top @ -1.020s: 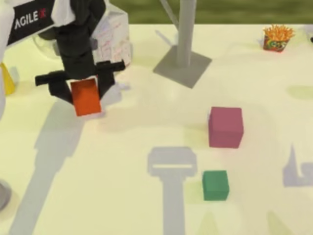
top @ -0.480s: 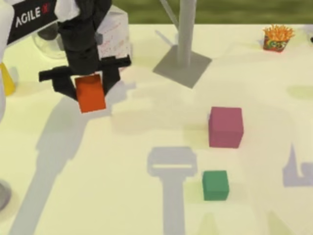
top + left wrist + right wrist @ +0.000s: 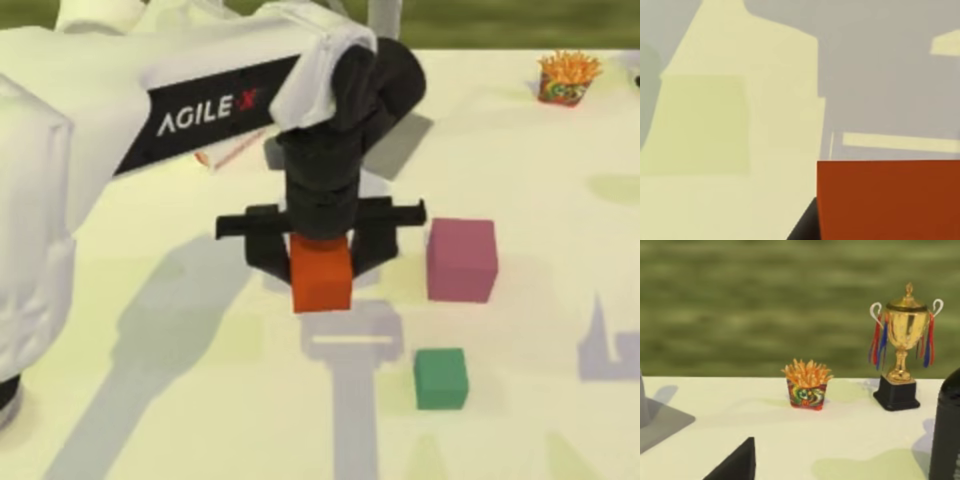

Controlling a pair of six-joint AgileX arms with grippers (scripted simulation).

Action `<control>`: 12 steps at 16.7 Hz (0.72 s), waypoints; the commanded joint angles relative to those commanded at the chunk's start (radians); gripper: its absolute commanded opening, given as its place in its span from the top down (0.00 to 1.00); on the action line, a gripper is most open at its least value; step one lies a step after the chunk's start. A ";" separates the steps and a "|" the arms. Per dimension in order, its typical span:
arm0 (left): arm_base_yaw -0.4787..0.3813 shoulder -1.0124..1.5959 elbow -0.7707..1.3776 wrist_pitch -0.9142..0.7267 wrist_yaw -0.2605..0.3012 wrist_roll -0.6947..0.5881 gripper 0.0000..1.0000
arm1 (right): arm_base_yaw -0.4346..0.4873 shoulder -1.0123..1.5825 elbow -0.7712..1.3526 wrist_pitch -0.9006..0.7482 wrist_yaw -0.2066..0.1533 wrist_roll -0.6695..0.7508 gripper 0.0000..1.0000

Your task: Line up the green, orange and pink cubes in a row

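Observation:
My left gripper (image 3: pixel 321 262) is shut on the orange cube (image 3: pixel 321 285), holding it near the middle of the table. It hangs just left of the pink cube (image 3: pixel 461 260), with a gap between them. The small green cube (image 3: pixel 441 378) sits nearer the front, below the pink one. In the left wrist view the orange cube (image 3: pixel 887 200) fills the lower corner, with a dark finger (image 3: pixel 807 225) against its side. My right arm is out of the top view; only a dark tip (image 3: pixel 737 465) of its gripper shows in the right wrist view.
A fries box (image 3: pixel 568 78) (image 3: pixel 807 387) stands at the far right back. A gold trophy (image 3: pixel 902 345) and a dark rounded object (image 3: pixel 947 430) are near it. The grey stand base (image 3: pixel 405 135) at the back centre is partly covered by my left arm.
My left arm has swung from the far left to the table's middle, carrying the orange cube toward the pink cube. The pink and green cubes have not moved.

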 joint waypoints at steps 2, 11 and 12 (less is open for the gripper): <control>-0.086 -0.034 -0.040 0.009 0.000 -0.049 1.00 | 0.000 0.000 0.000 0.000 0.000 0.000 0.00; -0.139 -0.053 -0.079 0.034 -0.001 -0.080 1.00 | 0.000 0.000 0.000 0.000 0.000 0.000 0.00; -0.139 -0.047 -0.097 0.058 -0.002 -0.081 1.00 | 0.000 0.000 0.000 0.000 0.000 0.000 0.00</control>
